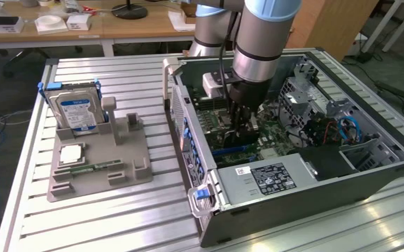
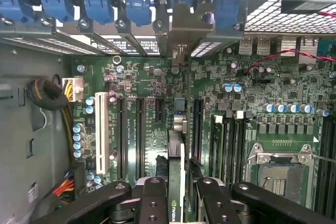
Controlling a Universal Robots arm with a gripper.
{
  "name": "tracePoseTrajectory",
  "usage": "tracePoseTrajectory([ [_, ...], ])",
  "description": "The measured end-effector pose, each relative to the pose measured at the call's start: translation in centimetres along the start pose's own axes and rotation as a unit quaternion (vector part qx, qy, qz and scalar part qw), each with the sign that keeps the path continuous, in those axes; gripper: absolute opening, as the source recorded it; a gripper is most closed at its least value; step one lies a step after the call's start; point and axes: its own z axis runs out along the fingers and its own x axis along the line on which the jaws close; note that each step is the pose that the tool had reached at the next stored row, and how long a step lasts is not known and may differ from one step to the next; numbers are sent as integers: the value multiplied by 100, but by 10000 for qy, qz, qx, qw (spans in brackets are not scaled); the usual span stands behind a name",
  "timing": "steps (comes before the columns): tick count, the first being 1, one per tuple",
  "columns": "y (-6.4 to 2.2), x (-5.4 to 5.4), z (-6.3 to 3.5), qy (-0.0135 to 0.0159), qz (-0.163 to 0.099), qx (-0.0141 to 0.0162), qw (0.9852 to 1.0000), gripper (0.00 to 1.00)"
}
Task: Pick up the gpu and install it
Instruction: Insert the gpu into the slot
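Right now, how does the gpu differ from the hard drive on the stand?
The gpu sits inside the computer case, gripped by the pincer; the hard drive stands outside on the grey stand, untouched. The gpu is a thin dark card; the hard drive is silver with a blue-white label. Both stand on edge.

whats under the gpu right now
The green motherboard with its long black slots lies below the gpu, which the jaws grip edge-on. The spot straight beneath the card is covered by it.
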Motion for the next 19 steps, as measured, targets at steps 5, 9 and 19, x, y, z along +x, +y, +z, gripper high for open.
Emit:
tracePoseTrajectory([
  [5,5,0,22,0,-1,0,10000,26],
  [9,8,0,38,0,-2,0,10000,26],
  [19,14,0,55,0,-4,0,10000,26],
])
